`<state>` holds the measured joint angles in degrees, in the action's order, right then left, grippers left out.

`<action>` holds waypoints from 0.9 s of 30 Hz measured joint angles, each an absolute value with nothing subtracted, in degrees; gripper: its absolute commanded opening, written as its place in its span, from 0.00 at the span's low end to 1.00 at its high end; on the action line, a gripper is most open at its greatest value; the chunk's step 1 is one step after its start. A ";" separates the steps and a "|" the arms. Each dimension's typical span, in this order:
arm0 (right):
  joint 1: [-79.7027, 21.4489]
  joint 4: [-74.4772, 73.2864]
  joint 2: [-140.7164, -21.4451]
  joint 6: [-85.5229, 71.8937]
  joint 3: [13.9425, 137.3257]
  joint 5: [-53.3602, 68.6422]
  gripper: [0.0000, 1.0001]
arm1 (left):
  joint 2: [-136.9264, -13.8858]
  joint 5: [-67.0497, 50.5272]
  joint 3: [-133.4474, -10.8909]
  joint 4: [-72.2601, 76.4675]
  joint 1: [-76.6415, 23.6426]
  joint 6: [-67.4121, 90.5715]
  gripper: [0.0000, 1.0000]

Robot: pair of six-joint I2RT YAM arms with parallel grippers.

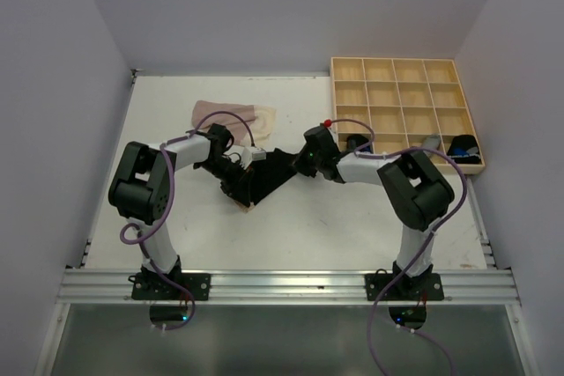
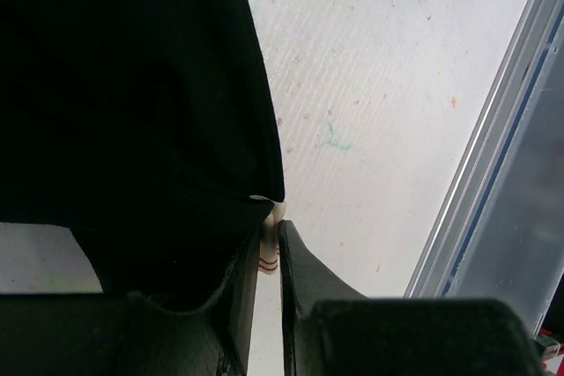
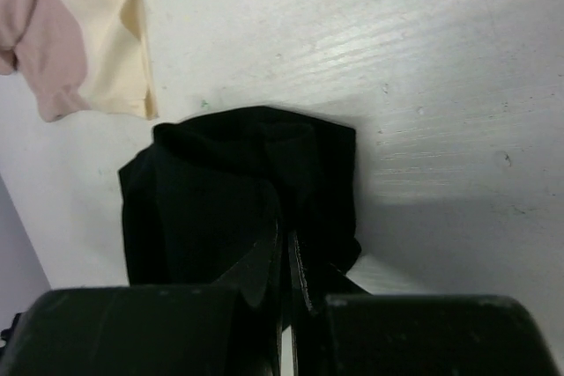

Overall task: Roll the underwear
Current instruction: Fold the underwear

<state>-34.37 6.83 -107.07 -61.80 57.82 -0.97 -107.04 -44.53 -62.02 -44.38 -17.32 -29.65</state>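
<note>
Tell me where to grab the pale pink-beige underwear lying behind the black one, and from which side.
Likely the near hem of the pink-beige underwear, pinched from above. It lies flat and thin on the table, so only an edge offers a bite. Come from the near side, since that hem faces the robot.

Matt black cloth underwear [image 3: 220,173]

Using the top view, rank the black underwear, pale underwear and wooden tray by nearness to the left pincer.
1. black underwear, gripped in the left pincer itself.
2. pale underwear, on the table just behind it.
3. wooden tray, far right rear corner.
</note>
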 measured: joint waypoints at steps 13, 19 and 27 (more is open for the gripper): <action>-34.15 6.44 -105.45 -60.16 56.49 -0.97 0.34 | -106.89 -44.51 -61.56 -44.36 -17.32 -30.20 0.20; -33.63 4.91 -95.37 -57.74 55.72 -0.58 0.24 | -106.28 -44.53 -60.55 -44.36 -17.32 -31.16 0.20; -33.63 5.23 -98.26 -56.47 65.69 2.87 0.20 | -105.75 -44.56 -59.83 -44.53 -17.32 -32.32 0.21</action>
